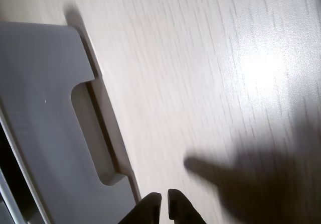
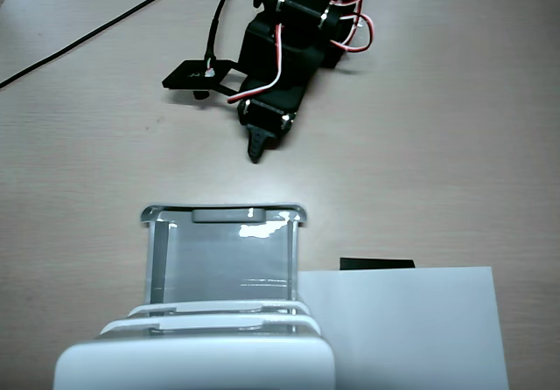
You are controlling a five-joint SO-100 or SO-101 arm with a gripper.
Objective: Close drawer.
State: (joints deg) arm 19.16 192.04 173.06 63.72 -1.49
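The drawer [image 2: 223, 254] is a translucent grey tray pulled well out of the white mini cabinet [image 2: 192, 359], towards the arm. Its white-edged front rim carries a small grey handle tab [image 2: 223, 216]. My gripper [image 2: 255, 152] points at the drawer front from a short way off and touches nothing. Its jaws are shut and empty. In the wrist view the drawer's grey front [image 1: 45, 108] fills the left side. The gripper [image 1: 164, 201] shows at the bottom edge with its tips nearly together, to the right of the drawer.
A flat white sheet of paper [image 2: 402, 324] lies right of the cabinet, with a small black object [image 2: 376, 263] at its far edge. Black cables [image 2: 105, 23] run across the light wooden table [image 2: 455, 145] behind the arm. Other white drawer fronts [image 2: 210, 324] sit stacked on the cabinet.
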